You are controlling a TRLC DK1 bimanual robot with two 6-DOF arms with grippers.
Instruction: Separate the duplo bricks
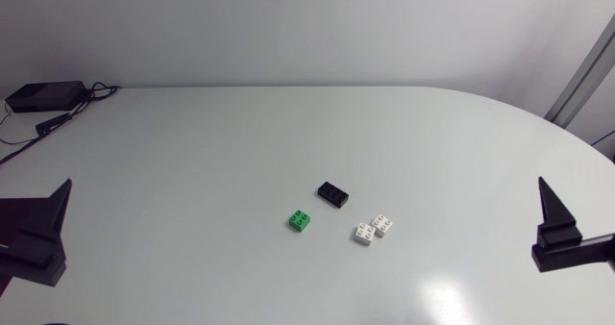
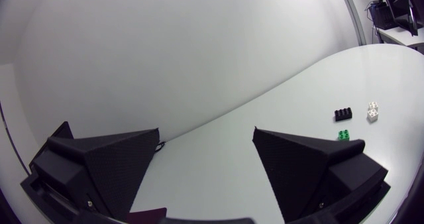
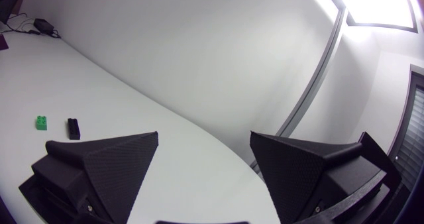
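Bricks sit near the table's [image 1: 192,152] middle: a white pair [image 1: 374,229], touching each other, with the black brick [image 1: 333,194] and green brick [image 1: 300,220] near. Left gripper [image 2: 207,129] and right gripper [image 3: 204,134] gape wide, holding nothing, well apart from them. Broad fingers [image 2: 106,164] could shove the pair along instead of splitting it. Right wrist view misses that pair; head view shows it.

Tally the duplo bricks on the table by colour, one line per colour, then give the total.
Green brick: 1
Black brick: 1
White bricks: 2, apparently touching each other
Total: 4
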